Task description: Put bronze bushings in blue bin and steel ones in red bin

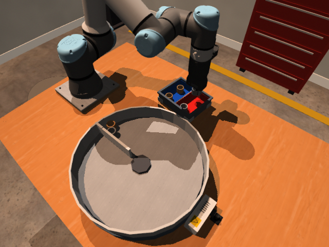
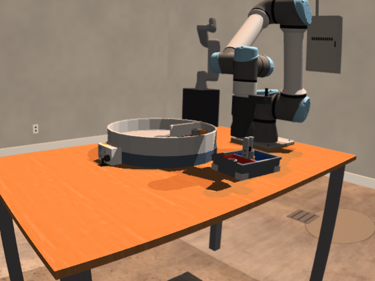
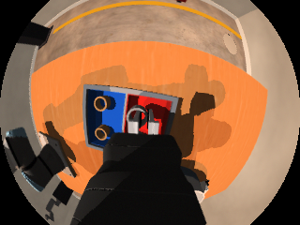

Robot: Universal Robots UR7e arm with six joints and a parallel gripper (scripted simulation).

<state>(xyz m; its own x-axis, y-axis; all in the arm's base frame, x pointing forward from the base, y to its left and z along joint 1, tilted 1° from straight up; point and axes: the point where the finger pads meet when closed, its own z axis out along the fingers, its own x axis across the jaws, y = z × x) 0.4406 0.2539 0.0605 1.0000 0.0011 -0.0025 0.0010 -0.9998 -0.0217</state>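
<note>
Here's the wrist view showing what the top view can't clearly: a steel bushing [image 3: 129,113] gripped in the gripper [image 1: 196,92] [image 2: 248,147] [image 3: 144,114], at the divided tray's red bin [image 1: 194,106] [image 2: 240,162] [image 3: 159,107]. The top view adds one seated steel bushing [image 1: 183,104], lower part of that bin; two bronze bushings [image 1: 180,86] [image 3: 101,97] sit in the tray's blue bin [image 1: 177,96] [image 2: 266,156] [image 3: 113,117]; one bronze, one steel on the turntable [image 1: 146,196] beside the tray.

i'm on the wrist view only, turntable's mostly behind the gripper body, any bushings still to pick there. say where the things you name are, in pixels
Observer: Yes, two beside the flat bar: a bronze bushing [image 1: 110,123] [image 2: 202,131] and a steel bushing [image 1: 111,130] [image 2: 194,131].
Operator: ok and is anything already in the red bin, can't see under the gripper
Observer: One other steel bushing [image 1: 183,106] [image 2: 232,160] stands in the red bin [image 1: 193,107] [image 2: 242,158] [image 3: 158,100], at its turntable side.
</note>
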